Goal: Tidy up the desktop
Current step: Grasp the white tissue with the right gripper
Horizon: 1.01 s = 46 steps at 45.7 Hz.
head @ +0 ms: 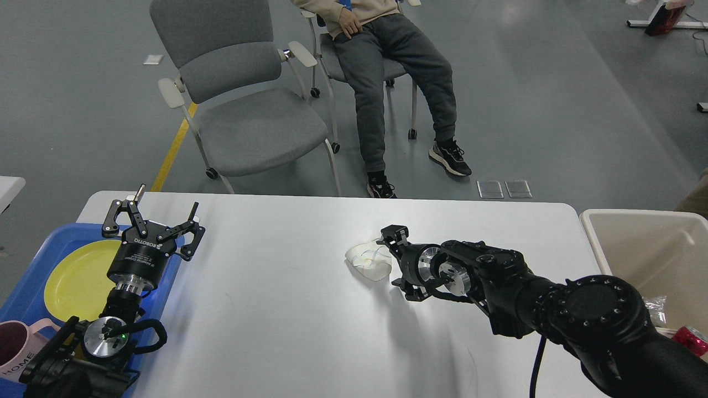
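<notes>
The desktop (276, 320) is a white tabletop with rounded corners. A crumpled white wad of paper (365, 261) lies on it, right of centre. My right gripper (391, 262) is open, low over the table, and points left at the wad. The wad's right edge sits at the mouth of its fingers; I cannot tell if they touch. My left gripper (152, 219) is open and empty, pointing away from me over the far right corner of the blue tray (22, 298).
The blue tray at the left edge holds a yellow plate (77, 279) and a pink mug (14, 348). A beige bin (636, 221) with some wrappers stands off the right end. Beyond the table are a grey chair (243, 121) and a seated person (387, 66).
</notes>
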Each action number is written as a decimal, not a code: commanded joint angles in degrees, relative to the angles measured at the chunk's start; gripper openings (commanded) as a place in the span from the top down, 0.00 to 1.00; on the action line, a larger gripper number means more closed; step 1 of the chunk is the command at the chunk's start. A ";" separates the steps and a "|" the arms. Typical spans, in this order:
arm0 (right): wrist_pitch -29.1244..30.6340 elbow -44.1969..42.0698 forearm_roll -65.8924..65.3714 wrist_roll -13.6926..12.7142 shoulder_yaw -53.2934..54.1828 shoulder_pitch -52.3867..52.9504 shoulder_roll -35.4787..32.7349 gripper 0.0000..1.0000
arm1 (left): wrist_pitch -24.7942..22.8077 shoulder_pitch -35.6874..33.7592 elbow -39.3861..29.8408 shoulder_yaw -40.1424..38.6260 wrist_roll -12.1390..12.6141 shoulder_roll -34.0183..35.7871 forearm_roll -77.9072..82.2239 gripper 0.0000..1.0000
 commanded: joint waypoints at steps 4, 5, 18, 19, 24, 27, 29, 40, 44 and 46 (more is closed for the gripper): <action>-0.89 0.05 -0.03 0.11 0.00 -0.19 -0.01 0.06 | -0.02 -0.05 0.00 0.00 -0.05 0.00 0.00 0.04; -0.89 0.13 -0.03 0.11 0.00 -0.19 -0.01 0.06 | -0.02 -0.05 0.00 0.00 0.04 0.00 0.00 0.04; -0.63 0.40 0.06 0.29 0.17 -0.37 -0.01 0.29 | -0.02 0.04 0.00 0.00 0.04 0.00 0.00 0.04; -0.63 0.40 0.06 0.37 0.35 -0.37 -0.01 0.31 | -0.02 0.04 0.00 0.00 0.04 0.00 0.00 0.04; -0.37 0.75 0.06 0.29 0.53 -0.37 -0.01 0.40 | -0.02 -0.05 0.00 0.00 0.04 0.00 0.00 0.04; -0.10 0.75 0.06 0.29 0.53 -0.37 -0.01 0.43 | -0.02 -0.05 0.00 0.00 -0.05 0.00 0.00 0.04; 0.07 0.84 0.06 0.20 0.61 -0.37 0.08 0.43 | -0.02 -0.05 0.00 0.00 0.04 0.00 0.00 0.04; 0.07 1.45 0.06 0.20 1.32 -0.37 0.08 0.61 | -0.02 0.03 0.00 0.00 0.04 0.00 0.00 0.04; -0.02 2.16 0.06 0.20 1.58 -0.37 0.08 0.72 | -0.02 0.03 0.00 0.00 0.04 0.00 0.00 0.04; -0.19 2.33 0.06 0.29 1.67 -0.37 0.08 0.77 | -0.02 0.03 0.00 0.00 0.04 0.00 0.00 0.04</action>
